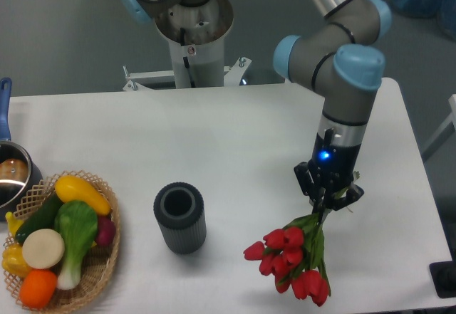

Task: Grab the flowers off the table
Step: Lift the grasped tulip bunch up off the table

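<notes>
The gripper (326, 203) is clamped on the stems of the flowers (291, 258) — red buds hanging down over the table (214, 143), right of the dark ribbed cylinder (179, 218).
</notes>
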Available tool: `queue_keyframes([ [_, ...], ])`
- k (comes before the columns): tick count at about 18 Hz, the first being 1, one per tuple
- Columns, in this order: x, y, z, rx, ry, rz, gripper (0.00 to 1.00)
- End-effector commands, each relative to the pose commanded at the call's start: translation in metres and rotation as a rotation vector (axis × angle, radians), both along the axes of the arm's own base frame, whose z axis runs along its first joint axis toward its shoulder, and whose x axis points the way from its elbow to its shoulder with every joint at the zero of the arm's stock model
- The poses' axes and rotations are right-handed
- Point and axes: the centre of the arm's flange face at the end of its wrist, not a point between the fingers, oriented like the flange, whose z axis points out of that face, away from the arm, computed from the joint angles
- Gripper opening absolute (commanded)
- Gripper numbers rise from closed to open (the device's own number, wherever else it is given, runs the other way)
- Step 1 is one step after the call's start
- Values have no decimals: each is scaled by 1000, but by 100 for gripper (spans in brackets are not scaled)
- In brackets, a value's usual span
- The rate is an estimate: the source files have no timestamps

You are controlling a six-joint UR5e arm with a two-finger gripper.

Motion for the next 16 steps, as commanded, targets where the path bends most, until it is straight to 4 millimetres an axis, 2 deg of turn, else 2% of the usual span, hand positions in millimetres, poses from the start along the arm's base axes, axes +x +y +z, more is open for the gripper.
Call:
queue_keyframes([
  [3,1,4,26,89,-37,5,16],
  [5,4,3,36,126,-51,-2,16],
  [11,10,-6,52,225,-93,-42,16],
  [16,15,-8,58,232,-93,-44,16],
])
